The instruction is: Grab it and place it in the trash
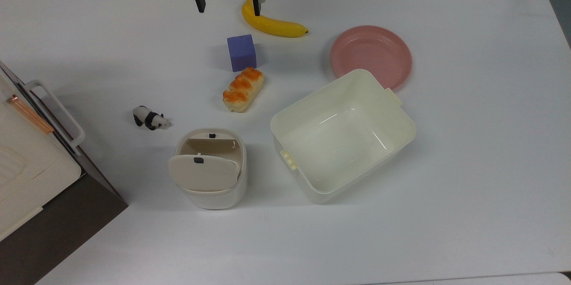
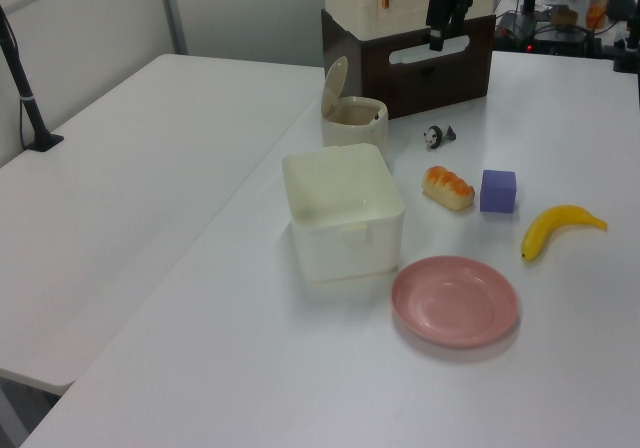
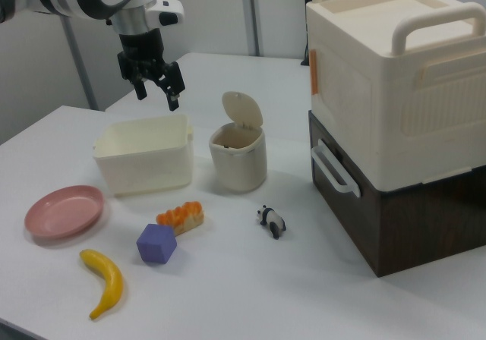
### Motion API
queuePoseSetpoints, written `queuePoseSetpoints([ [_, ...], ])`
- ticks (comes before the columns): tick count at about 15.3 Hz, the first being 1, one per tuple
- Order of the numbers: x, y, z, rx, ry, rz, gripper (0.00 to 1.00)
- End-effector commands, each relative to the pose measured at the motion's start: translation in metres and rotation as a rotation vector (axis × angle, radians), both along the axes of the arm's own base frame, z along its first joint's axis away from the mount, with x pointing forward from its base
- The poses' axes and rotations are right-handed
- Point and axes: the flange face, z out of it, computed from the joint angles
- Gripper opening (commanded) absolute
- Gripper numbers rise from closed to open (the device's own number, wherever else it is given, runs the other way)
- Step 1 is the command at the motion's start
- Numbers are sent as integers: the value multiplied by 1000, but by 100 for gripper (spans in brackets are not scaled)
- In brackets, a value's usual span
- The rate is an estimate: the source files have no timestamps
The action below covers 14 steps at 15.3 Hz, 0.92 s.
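I am holding the gripper high at the top of the top view, near the banana, its fingers spread wide and gripping nothing. The trash is standing in the lower left-centre of the top view with its flap lid tipped open, probably so a drop can go straight in. I am finding no crumpled paper on the tabletop, so I judge it may already be inside the trash.
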Motion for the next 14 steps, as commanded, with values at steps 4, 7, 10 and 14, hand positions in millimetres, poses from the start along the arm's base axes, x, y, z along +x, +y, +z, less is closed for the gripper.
queuePoseSetpoints([
  [4,-7,0,7,17,-14,-48,100],
  [7,-7,0,6,16,-11,-48,100],
  [10,-7,1,5,14,-8,-45,100],
  [14,-9,2,9,2,-7,-32,100],
])
